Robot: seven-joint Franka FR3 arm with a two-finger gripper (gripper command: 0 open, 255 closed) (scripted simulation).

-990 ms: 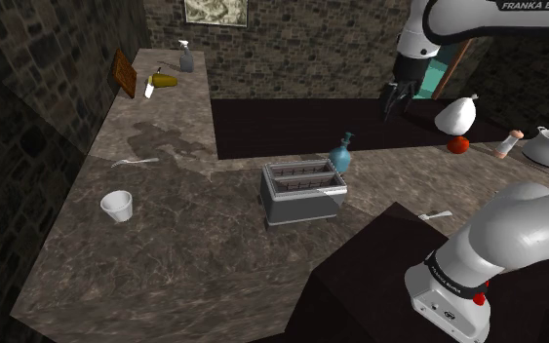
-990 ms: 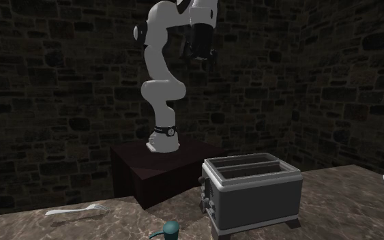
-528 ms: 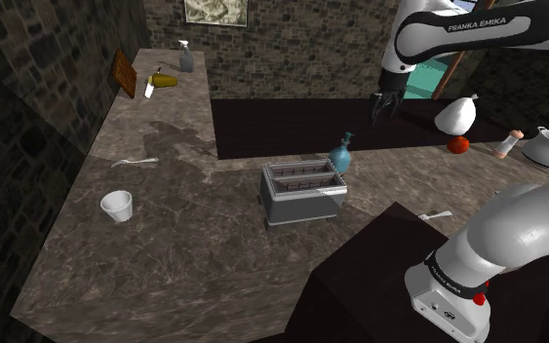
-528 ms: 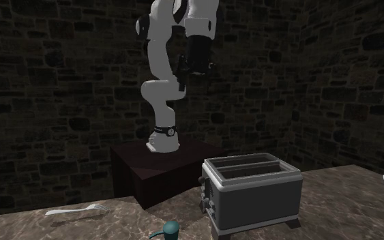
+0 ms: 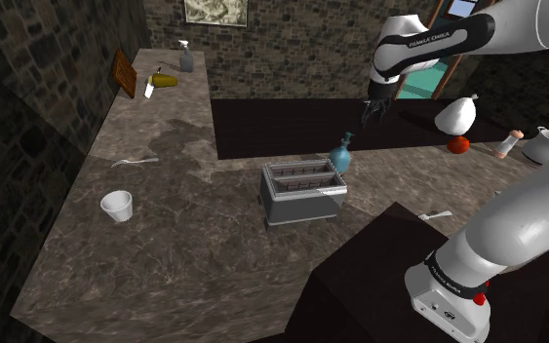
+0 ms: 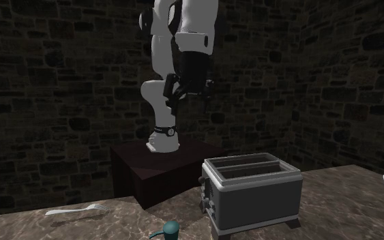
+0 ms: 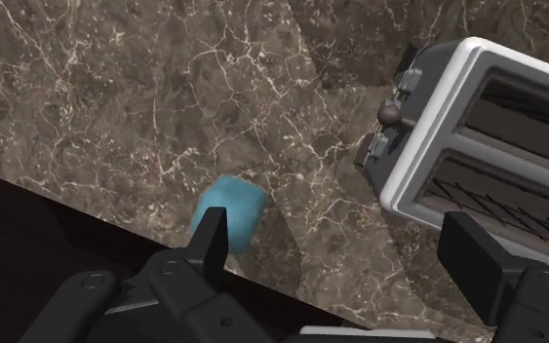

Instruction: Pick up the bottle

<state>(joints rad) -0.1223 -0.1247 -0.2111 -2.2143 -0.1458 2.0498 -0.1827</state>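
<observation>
shoulder view: dim — white arm [image 5: 516, 224] brightest, 4 o'clock | soft shadow on counter [image 5: 179, 136], 10 o'clock | second exterior view: darker, walls [image 6: 47, 102] murky

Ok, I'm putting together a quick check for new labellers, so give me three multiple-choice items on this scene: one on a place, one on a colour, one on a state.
1. Where does the bottle stand?
A) on the counter beside the toaster
B) on top of the toaster
C) inside the toaster

2. What colour is the bottle?
A) red
B) yellow
C) blue

3. How are the jaws?
A) shut on the bottle
B) open, holding nothing
C) shut on nothing

Answers:
1 A, it stands on the marbled top next to the toaster.
2 C, its body shows blue in the wrist view.
3 B, they stand apart above the bottle without clasping it.
</observation>
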